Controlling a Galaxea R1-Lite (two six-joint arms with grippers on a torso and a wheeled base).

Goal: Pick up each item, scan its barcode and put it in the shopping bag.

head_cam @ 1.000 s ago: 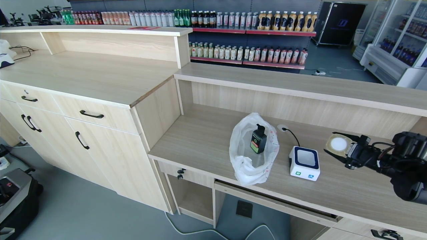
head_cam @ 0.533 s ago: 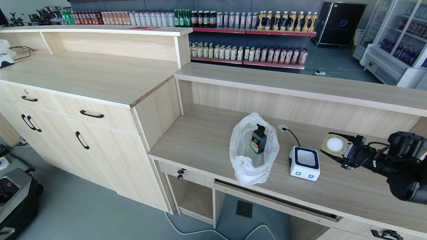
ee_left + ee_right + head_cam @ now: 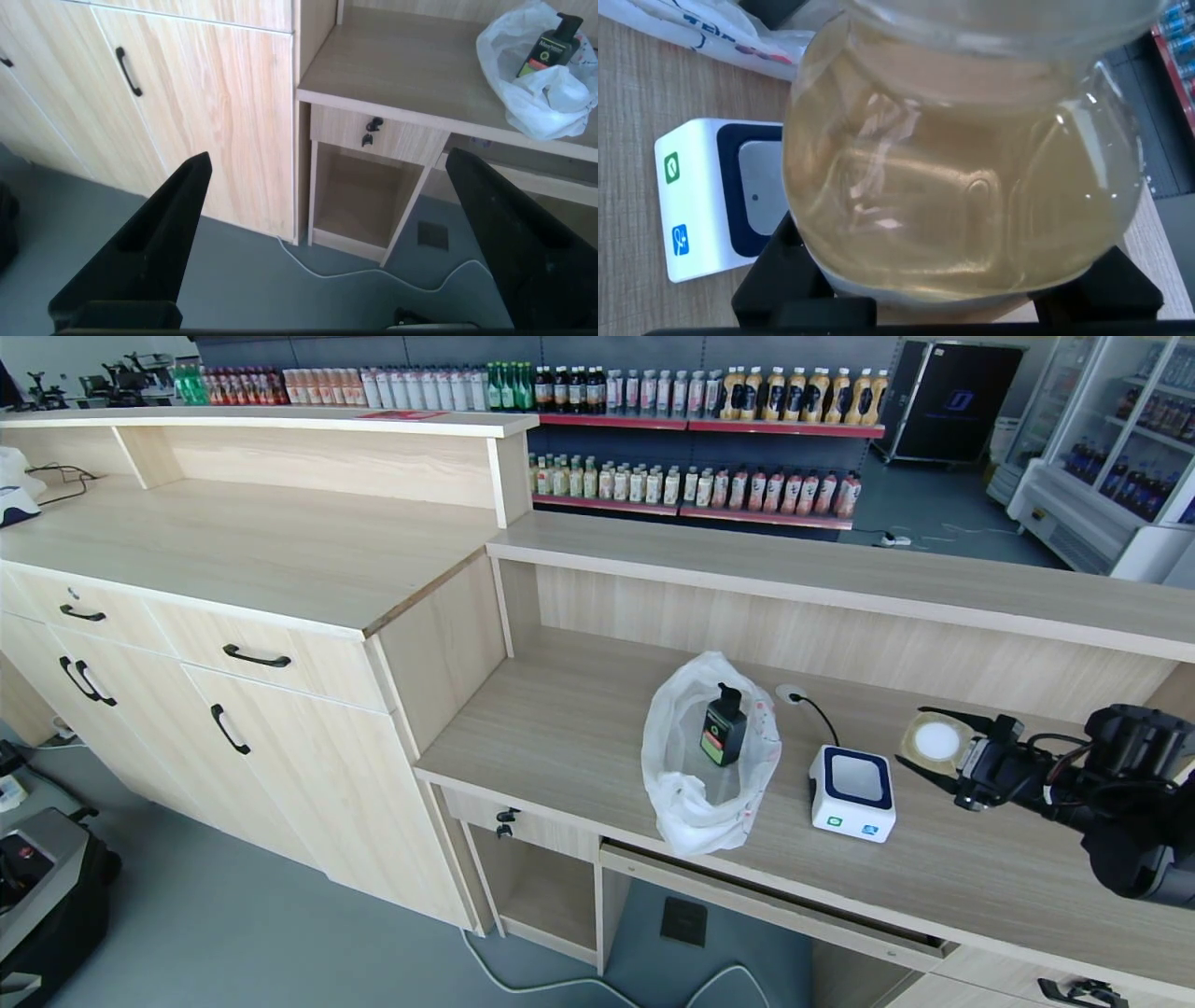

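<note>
My right gripper (image 3: 934, 744) is shut on a round clear jar (image 3: 936, 742) with a white end, held over the counter just right of the white barcode scanner (image 3: 851, 791). In the right wrist view the jar (image 3: 962, 177) looms close, with the scanner (image 3: 719, 210) beyond it. A white plastic shopping bag (image 3: 695, 784) stands open left of the scanner, and a dark pump bottle (image 3: 724, 728) is upright inside it. My left gripper (image 3: 327, 252) hangs open over the floor in front of the cabinets, well away from the bag (image 3: 547, 79).
A black cable (image 3: 822, 714) runs from the scanner to a hole in the lower counter (image 3: 560, 728). A back wall rises behind it and a taller counter (image 3: 233, 541) stands to the left. Cupboard doors and an open cubby (image 3: 360, 201) lie below.
The right gripper has shifted slightly left toward the scanner with the jar, then held still. Bag, bottle and scanner have not moved.
</note>
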